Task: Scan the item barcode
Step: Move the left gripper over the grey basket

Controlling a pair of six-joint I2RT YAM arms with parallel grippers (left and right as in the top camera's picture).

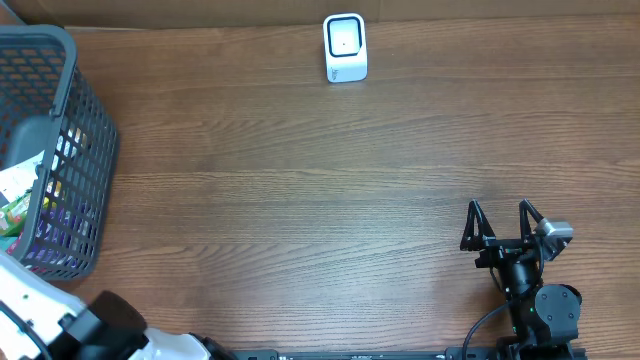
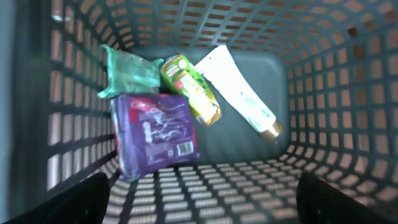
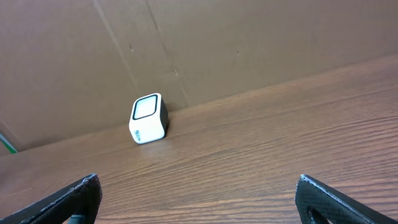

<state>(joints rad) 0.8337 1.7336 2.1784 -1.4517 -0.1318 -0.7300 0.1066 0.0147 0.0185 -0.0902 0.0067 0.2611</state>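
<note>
- The grey mesh basket [image 1: 88,150] stands at the left edge of the table [image 1: 300,200].
- The left gripper [image 2: 200,194] hangs over the basket above the goods. Its jaws are spread wide with nothing between them.
- Four items lie on the basket floor, seen from the left wrist view.
  - A purple pack [image 2: 155,134] with a barcode on its face lies closest to the gripper.
  - A pale green packet [image 2: 127,73] lies just beyond it, touching it.
  - A green and yellow bottle [image 2: 189,87] lies tilted against the purple pack's right side.
  - A white tube [image 2: 239,93] with a gold cap lies slantwise just right of the bottle.
- The white scanner [image 1: 345,47] stands at the far edge of the table, near the middle, well apart from the basket.
- The right gripper [image 1: 498,215] rests at the near right of the table, its jaws wide apart and empty, facing the scanner.
</note>
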